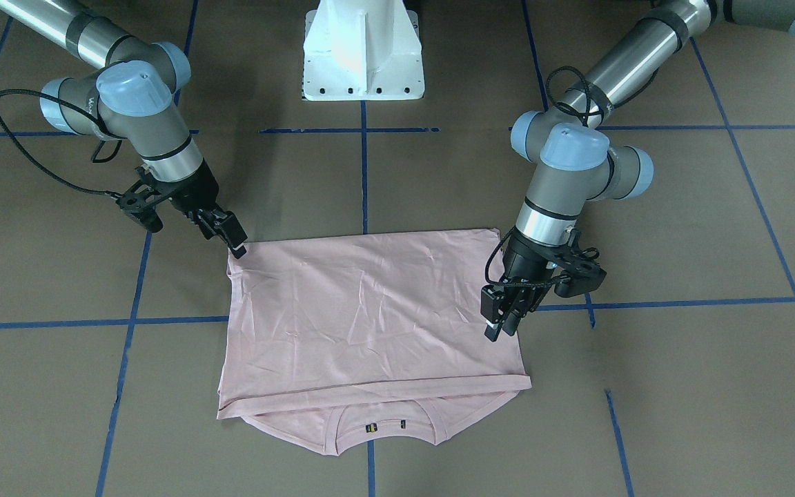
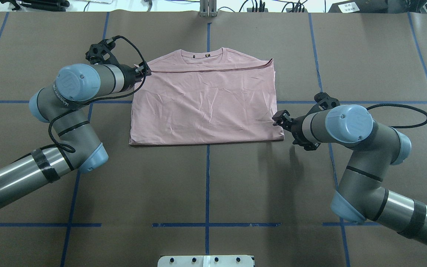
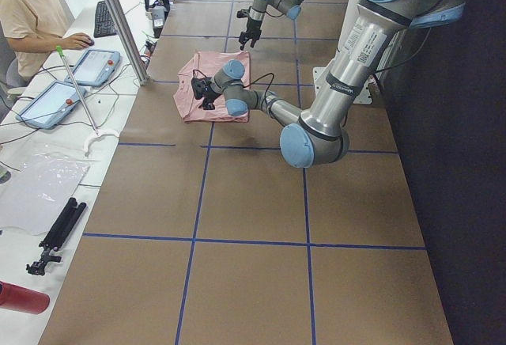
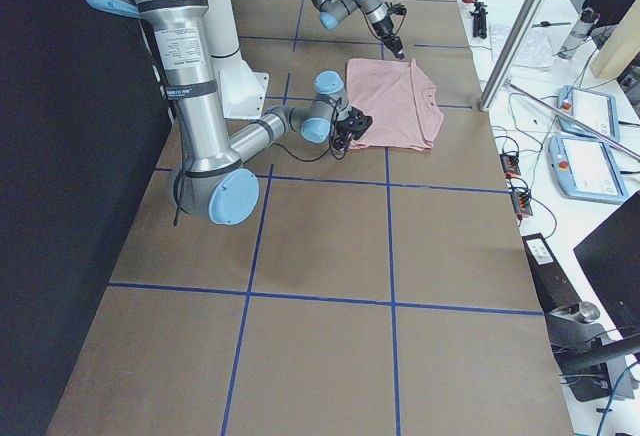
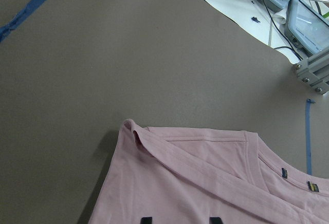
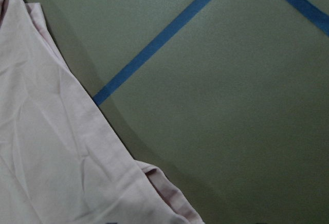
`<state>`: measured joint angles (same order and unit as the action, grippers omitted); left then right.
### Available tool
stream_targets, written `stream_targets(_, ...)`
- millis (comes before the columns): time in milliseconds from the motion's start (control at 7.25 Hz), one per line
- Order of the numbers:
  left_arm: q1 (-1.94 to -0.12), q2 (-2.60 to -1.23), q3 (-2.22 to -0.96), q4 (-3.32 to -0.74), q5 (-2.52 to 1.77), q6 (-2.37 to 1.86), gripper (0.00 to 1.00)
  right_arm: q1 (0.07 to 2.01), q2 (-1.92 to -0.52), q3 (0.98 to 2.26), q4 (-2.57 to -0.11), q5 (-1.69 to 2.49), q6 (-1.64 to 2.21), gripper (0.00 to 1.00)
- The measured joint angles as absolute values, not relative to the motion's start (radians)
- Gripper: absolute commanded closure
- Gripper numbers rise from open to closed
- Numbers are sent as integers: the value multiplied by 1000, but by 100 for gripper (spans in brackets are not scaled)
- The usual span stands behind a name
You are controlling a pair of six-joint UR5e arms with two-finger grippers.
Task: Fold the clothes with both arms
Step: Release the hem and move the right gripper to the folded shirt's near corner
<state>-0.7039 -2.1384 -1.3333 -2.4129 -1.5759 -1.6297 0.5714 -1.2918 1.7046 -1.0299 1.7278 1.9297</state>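
since the t-shirt lies folded flat at centre of the overhead frame, collar uppermost, each grip should catch both layers. left gripper, jaws apart, at its upper-left corner; right gripper at lower-right edge, jaws: cannot tell.

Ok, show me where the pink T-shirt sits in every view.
Front-facing: T-shirt at centre, collar nearest the bottom edge.
Overhead: T-shirt upper centre, collar toward the top.
Exterior left: T-shirt far, upper middle.
Exterior right: T-shirt upper centre.
Left wrist: T-shirt bottom right.
Right wrist: T-shirt left side.
Landmark: the collar, on the side away from the white base.
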Motion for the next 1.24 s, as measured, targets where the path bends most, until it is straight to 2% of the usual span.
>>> stream_targets(138,-704,-2138,-1333,-2413,-1575,-1630,53,567,-1283,1695,-1032,1725,1936,13)
stream_targets(276,-704,-2138,-1333,-2414,-1574,-1630,53,565,-1268,1679,-1036,1722,1939,19)
stream_targets(414,-704,-2136,-1332,-2413,-1574,-1630,53,564,-1256,1665,-1043,1721,1941,29)
stream_targets(552,-704,-2135,-1331,-2413,-1574,-1629,53,564,-1248,1660,-1048,1720,1941,52)
stream_targets(690,-704,-2134,-1331,-2413,-1573,-1628,53,564,-1241,1660,-1060,1720,1942,82)
stream_targets(828,-704,-2134,-1330,-2413,-1573,-1628,53,564,-1235,1663,-1076,1720,1946,100)
stream_targets(1241,-704,-2134,-1331,-2412,-1572,-1627,53,567,-1235,1681,-1092,1724,1978,100)
